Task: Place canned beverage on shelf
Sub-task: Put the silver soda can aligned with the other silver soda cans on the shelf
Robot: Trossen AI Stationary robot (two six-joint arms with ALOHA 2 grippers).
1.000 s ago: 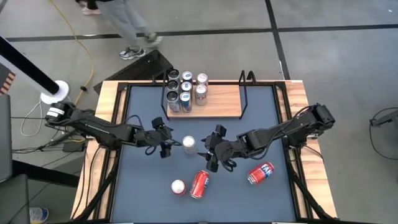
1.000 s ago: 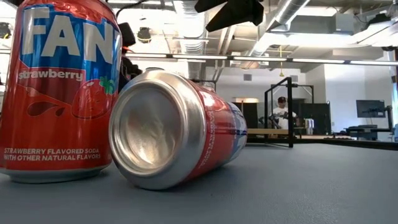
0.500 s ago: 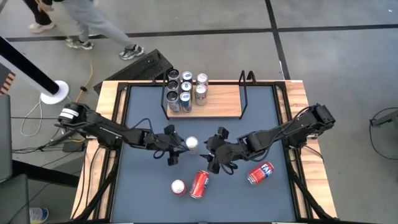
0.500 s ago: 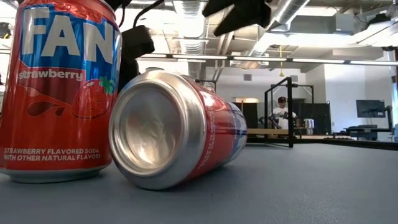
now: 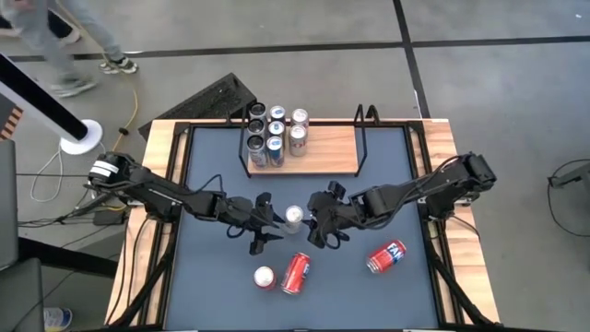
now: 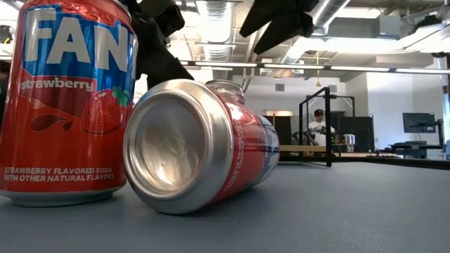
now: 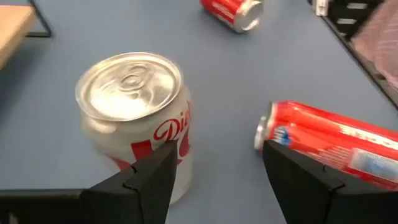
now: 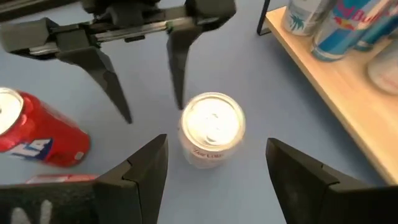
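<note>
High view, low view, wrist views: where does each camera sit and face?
High view: overhead, facing steeply down; both arms show, left tool and right tool flanking the silver can.
Low view: tabletop height, facing level past the upright Fanta can into the room; arm parts overhead.
Left wrist view: on the left arm, past its own fingers, at the silver can.
Right wrist view: faces the same can, left tool beyond.
Shared: both wrists see the silver can.

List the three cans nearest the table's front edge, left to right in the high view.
Upright silver-topped can → red can lying on its side → red and blue Fanta can lying on its side.
</note>
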